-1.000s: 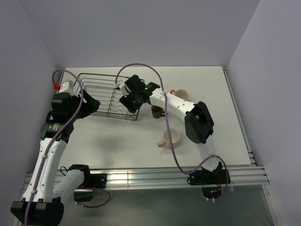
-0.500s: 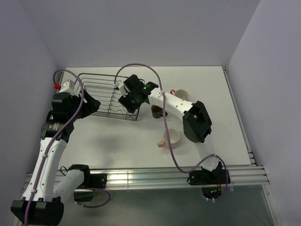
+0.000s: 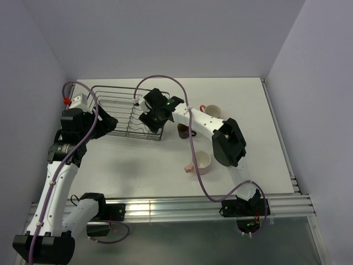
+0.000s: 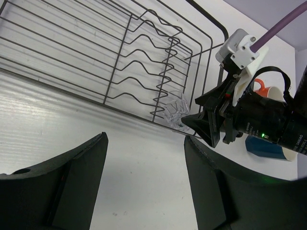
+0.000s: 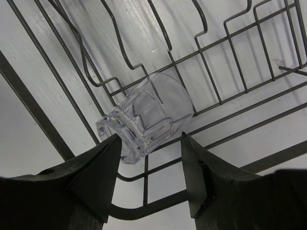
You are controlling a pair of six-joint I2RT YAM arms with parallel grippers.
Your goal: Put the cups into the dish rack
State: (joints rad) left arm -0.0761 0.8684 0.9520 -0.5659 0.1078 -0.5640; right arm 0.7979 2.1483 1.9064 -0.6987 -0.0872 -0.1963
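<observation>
From above, the dish rack (image 3: 118,110) sits at the far left of the counter (image 3: 138,160). The right tool (image 3: 151,122) is over the rack's right end and the left tool (image 3: 112,122) is at its near left edge. Three mugs stand outside the rack on the counter: a pink mug (image 3: 199,162) nearest the arms, a dark mug (image 3: 183,131) half under the right arm, and an orange mug (image 3: 212,110) farther back. The glass is hidden here (the right tool covers it).

The left wrist view finds it. The glass (image 4: 175,111) is tilted against the rack's near wires beside the dividers (image 4: 153,62), right at the right tool's tips. The dark mug looks blue in this view, and is behind that tool and outside the rack. The left tool's own fingers stand wide apart, holding nothing.

The right wrist view is the closest. The glass lies on its side against the rack's wires, its near end just beyond the right tool's open fingers (image 5: 96,177).
</observation>
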